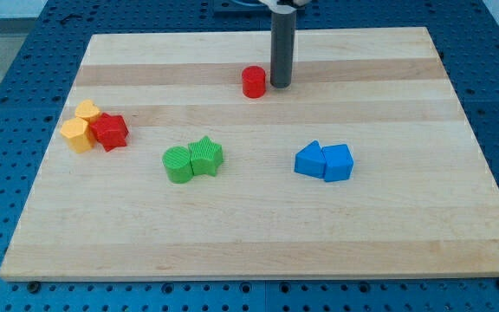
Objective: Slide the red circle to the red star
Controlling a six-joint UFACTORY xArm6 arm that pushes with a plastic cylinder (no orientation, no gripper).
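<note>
Yellow blocks [80, 126] touched red star [109, 132] at view's left, green circle [178, 165] w/ green star [205, 156] adjoining, red circle [253, 82] near top centre, my tip [281, 85] just beside its right, no jaws fitted, blue blocks [324, 161] paired at right.

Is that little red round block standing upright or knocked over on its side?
Upright. The red circle block shows its flat round face upward on the wooden board, with my tip just to its right in the view.
</note>
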